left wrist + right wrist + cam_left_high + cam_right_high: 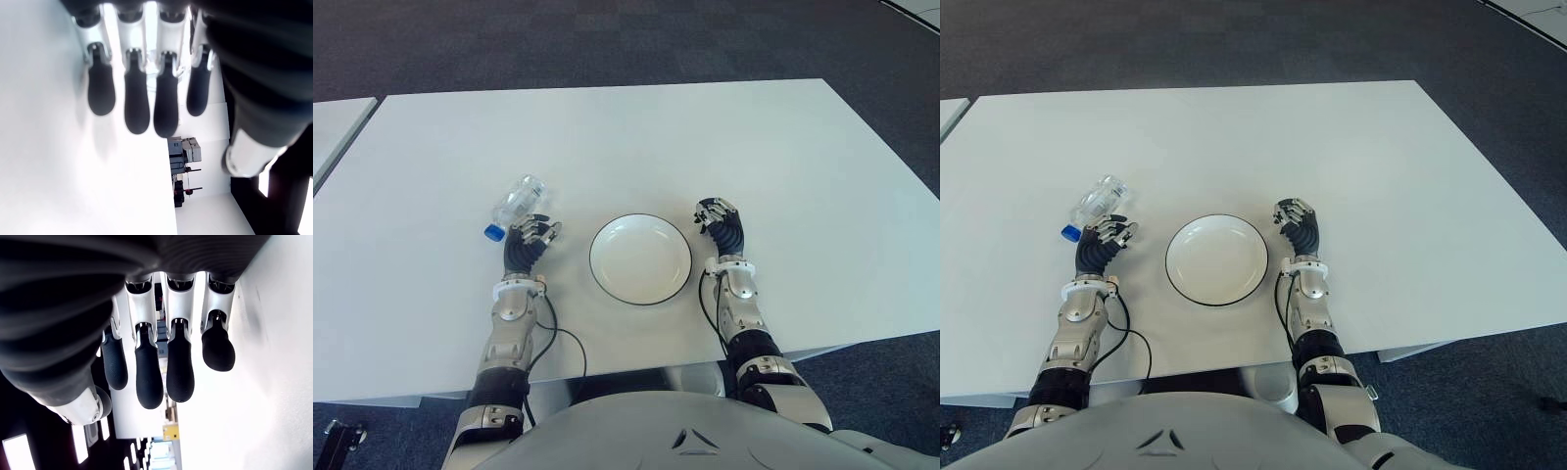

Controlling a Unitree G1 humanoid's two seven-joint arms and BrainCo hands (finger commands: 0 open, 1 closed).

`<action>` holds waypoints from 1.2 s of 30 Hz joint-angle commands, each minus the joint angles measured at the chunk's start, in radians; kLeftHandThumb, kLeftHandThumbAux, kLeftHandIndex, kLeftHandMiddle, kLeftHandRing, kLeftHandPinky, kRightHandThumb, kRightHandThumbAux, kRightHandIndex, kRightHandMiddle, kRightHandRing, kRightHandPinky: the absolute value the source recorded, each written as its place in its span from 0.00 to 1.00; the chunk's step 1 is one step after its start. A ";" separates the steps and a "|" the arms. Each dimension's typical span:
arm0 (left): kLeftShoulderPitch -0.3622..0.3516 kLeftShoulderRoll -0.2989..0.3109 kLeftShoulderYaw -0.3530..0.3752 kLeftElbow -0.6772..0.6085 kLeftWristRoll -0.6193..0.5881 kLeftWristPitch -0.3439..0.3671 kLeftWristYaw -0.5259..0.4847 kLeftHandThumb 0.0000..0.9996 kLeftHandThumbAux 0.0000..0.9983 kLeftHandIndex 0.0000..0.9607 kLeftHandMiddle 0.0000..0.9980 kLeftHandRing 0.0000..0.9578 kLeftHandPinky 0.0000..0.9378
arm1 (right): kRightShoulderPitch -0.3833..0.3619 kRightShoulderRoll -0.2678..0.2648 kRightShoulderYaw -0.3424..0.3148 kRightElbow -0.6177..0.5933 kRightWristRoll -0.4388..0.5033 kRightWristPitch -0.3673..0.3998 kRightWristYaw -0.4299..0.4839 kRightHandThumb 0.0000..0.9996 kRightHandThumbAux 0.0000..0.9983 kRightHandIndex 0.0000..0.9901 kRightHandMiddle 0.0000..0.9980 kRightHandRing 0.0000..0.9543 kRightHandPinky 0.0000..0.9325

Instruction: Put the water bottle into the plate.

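Where the white table [724, 137] lies bare and bright, the water bottle [516, 205] rests on its side, clear-bodied, with its blue cap [493, 233] pointing toward seven o'clock and its base toward one o'clock; it sits at about ten o'clock from the plate [640, 258] and well apart from it. The left hand [529, 241] shows just beside the bottle, at roughly five o'clock from it, its fingertips close to the bottle's body near the cap end, though whether they touch it cannot be told from the eye views. In the left wrist view the four dark-padded fingers [137, 98] hang side by side, relaxed and extended, with white tabletop and distant room equipment beyond them and nothing in their grip. The plate is a round white dish with a dark rim, standing empty between the two hands near the table's front edge. At three o'clock from the plate shows the right hand [721, 223], just beside the rim and apart from it. The right wrist view shows its fingers [179, 363] likewise loose and lightly bent, the thumb off to one side, holding nothing. Black cables run from both forearms back over the table's near edge. Around the table lies dark carpet [607, 39], and at nine o'clock the corner of a second white table [337, 122] shows.
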 commanded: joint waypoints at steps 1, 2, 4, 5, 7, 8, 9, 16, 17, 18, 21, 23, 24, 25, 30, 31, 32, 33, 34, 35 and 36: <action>0.025 0.000 -0.010 0.065 0.013 0.037 -0.002 0.71 0.72 0.45 0.56 0.59 0.59 | 0.053 0.016 0.001 0.055 -0.002 0.094 -0.010 0.70 0.73 0.44 0.82 0.85 0.88; 0.022 0.004 -0.013 0.068 0.023 0.033 0.003 0.71 0.72 0.45 0.57 0.60 0.59 | 0.052 0.016 0.001 0.055 -0.003 0.096 -0.012 0.70 0.73 0.44 0.82 0.85 0.88; 0.018 0.008 -0.017 0.072 0.035 0.029 0.007 0.71 0.72 0.45 0.57 0.60 0.59 | 0.052 0.016 0.001 0.055 -0.004 0.098 -0.014 0.70 0.73 0.44 0.82 0.85 0.88; 0.015 0.012 -0.020 0.073 0.042 0.030 0.008 0.71 0.72 0.45 0.57 0.60 0.59 | 0.051 0.016 0.001 0.055 -0.005 0.100 -0.016 0.70 0.73 0.44 0.82 0.85 0.88; 0.010 0.021 -0.024 0.070 0.056 0.035 0.010 0.71 0.72 0.45 0.56 0.60 0.59 | 0.050 0.017 0.002 0.055 -0.007 0.104 -0.020 0.70 0.73 0.44 0.82 0.85 0.88; 0.011 0.027 -0.027 0.059 0.067 0.037 0.011 0.71 0.72 0.45 0.56 0.60 0.59 | 0.050 0.016 0.003 0.054 -0.010 0.108 -0.023 0.70 0.73 0.44 0.82 0.85 0.88; 0.011 0.031 -0.028 0.051 0.074 0.037 0.013 0.70 0.72 0.45 0.56 0.60 0.59 | 0.050 0.016 0.005 0.053 -0.013 0.110 -0.025 0.70 0.73 0.44 0.81 0.85 0.87; 0.008 0.052 -0.029 -0.066 0.113 0.083 0.019 0.70 0.72 0.45 0.58 0.61 0.62 | 0.049 0.014 0.008 0.048 -0.016 0.125 -0.030 0.70 0.73 0.44 0.81 0.83 0.86; 0.008 0.053 -0.029 -0.075 0.115 0.089 0.019 0.70 0.72 0.45 0.58 0.62 0.63 | 0.049 0.014 0.009 0.049 -0.016 0.126 -0.030 0.70 0.73 0.44 0.81 0.83 0.86; 0.002 0.063 -0.033 -0.101 0.142 0.099 0.032 0.70 0.72 0.45 0.58 0.62 0.63 | 0.049 0.015 0.008 0.048 -0.016 0.128 -0.033 0.70 0.73 0.44 0.80 0.83 0.86; -0.006 0.076 -0.041 -0.144 0.183 0.119 0.052 0.71 0.72 0.45 0.59 0.63 0.64 | 0.049 0.016 0.008 0.046 -0.015 0.132 -0.037 0.70 0.73 0.44 0.80 0.83 0.86; -0.009 0.095 -0.063 -0.201 0.277 0.135 0.101 0.71 0.72 0.45 0.60 0.63 0.63 | 0.049 0.018 0.006 0.044 -0.013 0.138 -0.039 0.70 0.73 0.44 0.80 0.83 0.86; -0.009 0.100 -0.070 -0.219 0.305 0.141 0.116 0.71 0.72 0.45 0.60 0.63 0.62 | 0.050 0.019 0.006 0.042 -0.012 0.140 -0.039 0.70 0.73 0.44 0.80 0.83 0.86; -0.009 0.102 -0.073 -0.229 0.322 0.146 0.124 0.71 0.72 0.45 0.60 0.63 0.61 | 0.050 0.019 0.006 0.042 -0.011 0.141 -0.040 0.71 0.73 0.44 0.80 0.83 0.86; -0.014 0.146 -0.119 -0.235 0.503 0.135 0.253 0.71 0.72 0.45 0.62 0.63 0.58 | 0.047 0.021 0.002 0.047 -0.006 0.141 -0.042 0.71 0.73 0.44 0.80 0.83 0.86; -0.015 0.152 -0.124 -0.240 0.526 0.138 0.269 0.71 0.72 0.45 0.62 0.63 0.58 | 0.046 0.022 0.001 0.048 -0.006 0.141 -0.043 0.71 0.73 0.44 0.80 0.83 0.86; -0.015 0.157 -0.128 -0.243 0.544 0.140 0.281 0.71 0.72 0.45 0.62 0.63 0.60 | 0.046 0.022 0.001 0.049 -0.006 0.141 -0.043 0.71 0.73 0.44 0.80 0.83 0.86; -0.017 0.170 -0.138 -0.244 0.583 0.146 0.304 0.71 0.72 0.45 0.62 0.63 0.60 | 0.046 0.022 0.000 0.048 -0.006 0.142 -0.043 0.71 0.73 0.44 0.80 0.83 0.86; -0.018 0.179 -0.145 -0.244 0.608 0.151 0.320 0.71 0.72 0.45 0.61 0.63 0.60 | 0.046 0.022 0.000 0.048 -0.006 0.142 -0.043 0.71 0.73 0.44 0.80 0.83 0.86; -0.020 0.190 -0.152 -0.244 0.640 0.159 0.339 0.71 0.72 0.45 0.61 0.63 0.60 | 0.046 0.022 0.000 0.048 -0.006 0.143 -0.043 0.71 0.73 0.44 0.80 0.83 0.86; -0.021 0.197 -0.157 -0.244 0.662 0.164 0.352 0.71 0.72 0.45 0.60 0.62 0.60 | 0.046 0.022 0.000 0.048 -0.006 0.143 -0.042 0.71 0.73 0.44 0.80 0.83 0.86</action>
